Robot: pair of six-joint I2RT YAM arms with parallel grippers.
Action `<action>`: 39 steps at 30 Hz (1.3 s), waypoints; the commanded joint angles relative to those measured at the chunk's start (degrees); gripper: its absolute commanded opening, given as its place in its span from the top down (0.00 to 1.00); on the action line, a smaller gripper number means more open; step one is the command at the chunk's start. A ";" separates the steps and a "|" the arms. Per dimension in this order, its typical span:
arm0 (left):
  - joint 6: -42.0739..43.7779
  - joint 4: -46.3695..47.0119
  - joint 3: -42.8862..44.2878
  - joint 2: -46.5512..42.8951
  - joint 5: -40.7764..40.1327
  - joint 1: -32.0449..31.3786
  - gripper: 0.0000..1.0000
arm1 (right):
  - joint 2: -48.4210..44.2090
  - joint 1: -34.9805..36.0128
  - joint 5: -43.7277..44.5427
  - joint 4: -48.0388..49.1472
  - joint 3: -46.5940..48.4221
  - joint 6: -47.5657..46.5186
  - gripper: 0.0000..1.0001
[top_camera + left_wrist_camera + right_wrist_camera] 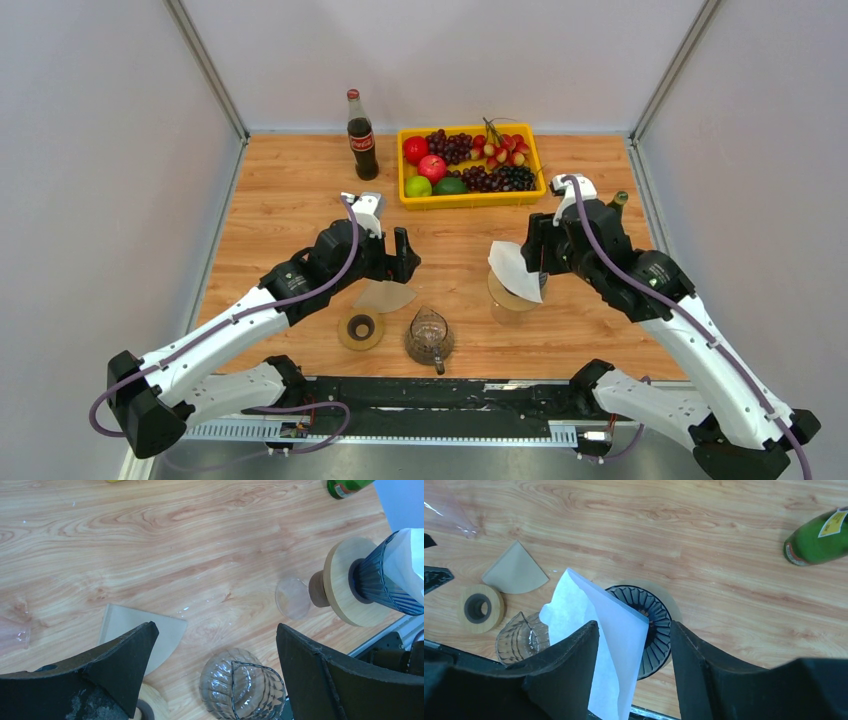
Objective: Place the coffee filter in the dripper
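A white paper coffee filter [599,630] stands tilted in the mouth of the dark blue ribbed dripper [656,630], sticking out over its rim. The dripper sits on a round wooden base [503,298]. My right gripper [634,627] is open around them, and the filter rests against its left finger [569,670]. In the top view the right gripper [530,258] is just above the filter [517,272]. My left gripper [215,630] is open and empty over the table. A flat brown filter [135,630] and a clear glass carafe [242,690] lie below it.
A wooden ring [361,330] lies near the front edge beside the clear carafe [430,337]. A cola bottle [361,135] and a yellow fruit tray [470,200] stand at the back. A green bottle [816,542] stands at the right.
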 commanded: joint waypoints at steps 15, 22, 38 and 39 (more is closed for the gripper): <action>-0.52 0.78 -0.52 -0.92 -0.07 0.24 0.00 | -0.43 -0.23 -24.36 3.49 3.40 -5.72 0.62; -0.39 0.29 -0.54 -1.11 -0.35 0.25 0.00 | 3.20 -0.24 -14.00 1.04 1.89 -5.03 0.72; 0.09 0.29 -0.82 -0.86 -1.02 0.23 0.00 | 8.24 -0.29 -6.24 -3.15 0.44 -5.71 0.74; 0.13 0.32 -0.81 -0.78 -0.90 0.23 0.00 | 8.51 -0.27 -6.71 -3.16 0.33 -5.73 0.74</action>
